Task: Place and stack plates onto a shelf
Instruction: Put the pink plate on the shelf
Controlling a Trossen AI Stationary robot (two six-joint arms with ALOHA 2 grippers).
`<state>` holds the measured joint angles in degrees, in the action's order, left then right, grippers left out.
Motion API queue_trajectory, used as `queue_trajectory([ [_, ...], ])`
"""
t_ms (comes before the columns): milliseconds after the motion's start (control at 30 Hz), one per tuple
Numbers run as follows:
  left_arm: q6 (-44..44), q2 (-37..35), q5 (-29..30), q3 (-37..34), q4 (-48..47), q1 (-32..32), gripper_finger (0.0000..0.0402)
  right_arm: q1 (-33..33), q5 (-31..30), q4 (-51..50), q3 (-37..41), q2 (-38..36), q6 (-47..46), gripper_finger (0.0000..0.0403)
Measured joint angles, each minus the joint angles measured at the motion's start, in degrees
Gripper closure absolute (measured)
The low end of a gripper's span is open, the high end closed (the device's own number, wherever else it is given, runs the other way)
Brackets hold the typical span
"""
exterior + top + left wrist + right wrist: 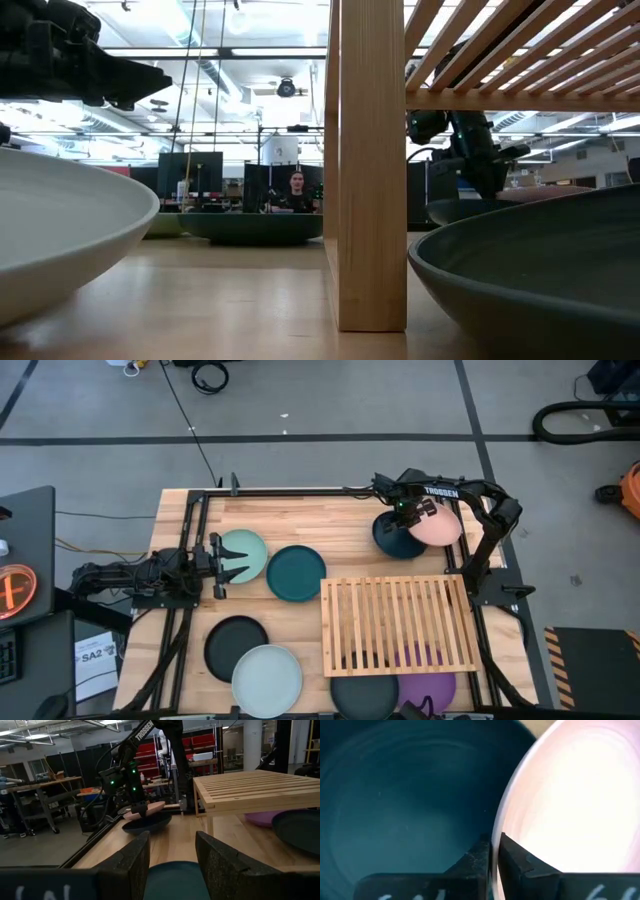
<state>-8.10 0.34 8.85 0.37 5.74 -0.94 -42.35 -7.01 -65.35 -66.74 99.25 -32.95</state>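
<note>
Plates lie spread over the wooden surface (300, 520) in the high view. The shelf (397, 623) occupies the right near part. A purple plate (428, 685) and a dark plate (364, 695) sit partly beneath its near edge. On the left near side lie a black plate (236, 647) and a pale blue-grey plate (267, 681). A mint plate (245, 553) and a teal plate (296, 572) lie at left centre. The left gripper (226, 563) rests over the mint plate with fingers spread, holding nothing. At the far right, the right gripper (422, 509) is at the rim of a pink plate (438, 524), which overlaps a dark navy plate (397, 542).

Low view: a shelf leg (370, 165) stands in the centre between a pale plate rim (70, 235) on the left and a dark plate rim (530, 250) on the right. A person (297, 192) sits in the room beyond.

Left wrist view: the left fingers (127, 865) stand apart above the teal plate (175, 880). The right arm (130, 775) meets the pink plate (147, 810) on the far side.

Right wrist view: the right fingers (512, 857) are pressed together on the pink plate (570, 805) rim, pinching it. The dark navy plate (405, 800) lies beside and below.
</note>
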Motion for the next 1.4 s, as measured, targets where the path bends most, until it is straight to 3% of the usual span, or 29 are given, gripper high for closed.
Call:
queue_trajectory([
  [700, 0.02, 0.02, 0.01, -0.01, 0.00, 0.01, 0.0237, 0.00, -2.57, -2.46, 0.00, -3.93, 1.23, 0.0381],
  [1400, 0.00, 0.00, 0.01, 0.01, 0.00, 0.00, 0.0237, 0.76, -3.19, -2.85, 0.00, -25.93, 5.80, 0.0382],
])
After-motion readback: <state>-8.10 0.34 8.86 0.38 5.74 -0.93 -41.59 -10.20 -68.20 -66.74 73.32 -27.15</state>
